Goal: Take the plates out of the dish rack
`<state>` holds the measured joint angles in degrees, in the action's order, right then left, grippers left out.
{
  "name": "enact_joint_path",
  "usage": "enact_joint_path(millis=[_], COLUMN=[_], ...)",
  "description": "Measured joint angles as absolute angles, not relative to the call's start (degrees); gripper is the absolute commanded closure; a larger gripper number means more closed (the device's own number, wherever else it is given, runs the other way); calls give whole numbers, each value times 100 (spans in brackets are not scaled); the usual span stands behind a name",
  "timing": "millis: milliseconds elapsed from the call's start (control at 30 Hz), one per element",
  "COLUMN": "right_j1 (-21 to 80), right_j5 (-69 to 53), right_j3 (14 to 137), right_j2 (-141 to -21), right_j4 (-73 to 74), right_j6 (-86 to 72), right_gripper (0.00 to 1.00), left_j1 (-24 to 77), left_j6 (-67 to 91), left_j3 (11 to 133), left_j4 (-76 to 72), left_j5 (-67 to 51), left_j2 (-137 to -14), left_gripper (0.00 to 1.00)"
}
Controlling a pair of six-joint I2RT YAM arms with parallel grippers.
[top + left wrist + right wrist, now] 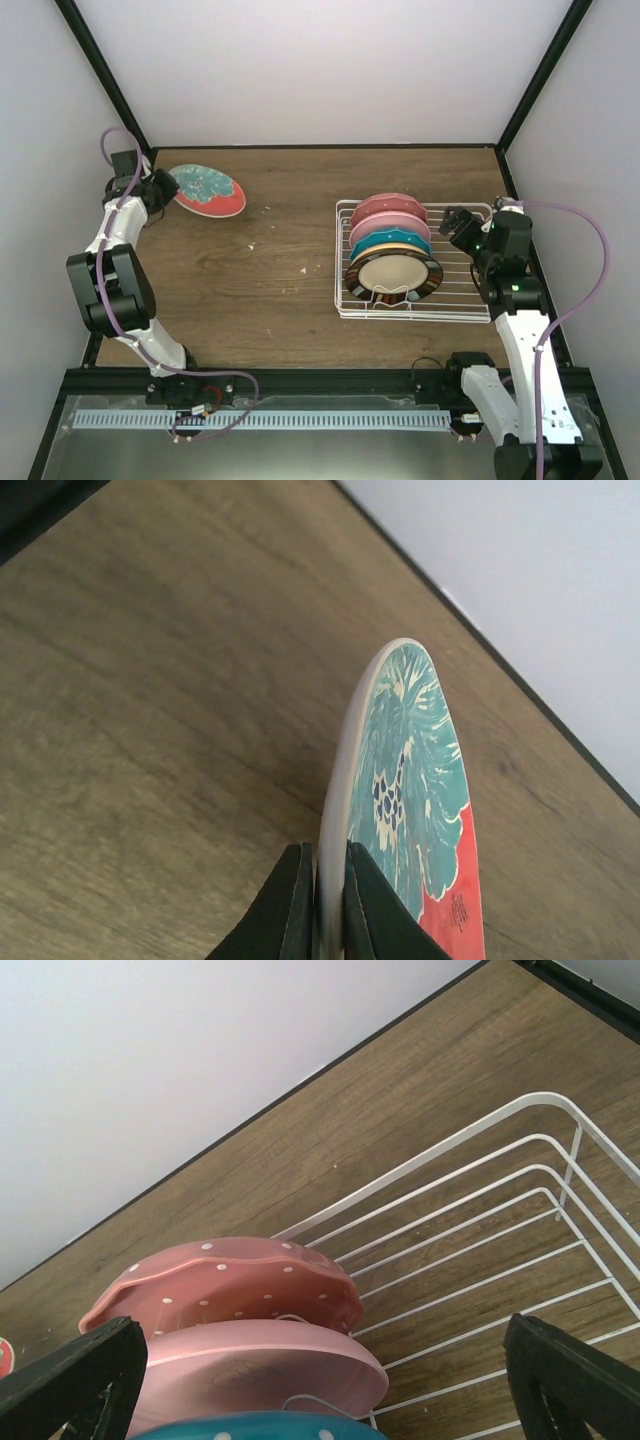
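Left end effector [326,870] is clamped on the rim of the red plate with teal pattern [415,780], held at the far-left corner of the worktop [270,280]. Contact with the wood cannot be told. Right end effector [462,226] is spread open, poised above the rack [470,312], where five plates [392,250] stand on edge.

Step judged: first plate being set down. Lowering flat and release are called for next.

Worktop is wood-grained and lightly specked. White walls and a black frame are noted.

Left arm [110,290], right arm [520,345]: white links, black joints, lilac cables [590,230]; black gripper fingers [290,910].
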<state>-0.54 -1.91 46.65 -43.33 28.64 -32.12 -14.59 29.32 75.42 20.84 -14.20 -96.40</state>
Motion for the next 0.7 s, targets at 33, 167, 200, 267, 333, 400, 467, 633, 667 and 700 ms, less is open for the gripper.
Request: enact_joint_path(millis=[33, 167, 200, 267, 333, 400, 467, 633, 667, 700], right_j1=[-54, -54, -54, -54, -54, -54, -54, -54, -54, -54], right_j5=[-191, -193, -193, -196, -196, -193, -193, -191, -191, -191], right_j3=[4668, 4703, 4722, 4755, 4810, 4864, 4906, 4908, 4908, 4908], right_j2=[-4362, -4464, -4480, -4499, -4515, -4512, -4501, -4405, -4394, -4388], right_j4=[2860, 2862, 2862, 2869, 2880, 2915, 2952, 3085, 3103, 3114], right_j6=[-3199, -3151, -3131, -3089, -3068, -3052, -3048, -3048, -3050, -3048], right_gripper=[0, 0, 0, 0, 0, 0, 0, 0, 0, 0], left_j1=[-1507, -1575, -1577, -1577, -1579, -1601, -1643, -1802, -1848, -1881], left_j6=[3030, 3326, 3393, 3529, 3699, 3824, 3905, 4051, 4064, 4101], left_j3=[7430, 7146, 7118, 7105, 7094, 7054, 6987, 6849, 6827, 6781], left_j4=[2018, 1723, 1653, 1483, 1267, 1129, 1079, 1007, 1002, 987], left_j5=[-1415, -1431, -1448, -1496, -1522, -1507, -1479, -1293, -1253, -1240], left_j2=[-9677, -9802, -9835, -9950, -10095, -10191, -10237, -10350, -10372, -10381], left_gripper=[96, 96, 96, 96, 96, 96, 96, 96, 96, 96])
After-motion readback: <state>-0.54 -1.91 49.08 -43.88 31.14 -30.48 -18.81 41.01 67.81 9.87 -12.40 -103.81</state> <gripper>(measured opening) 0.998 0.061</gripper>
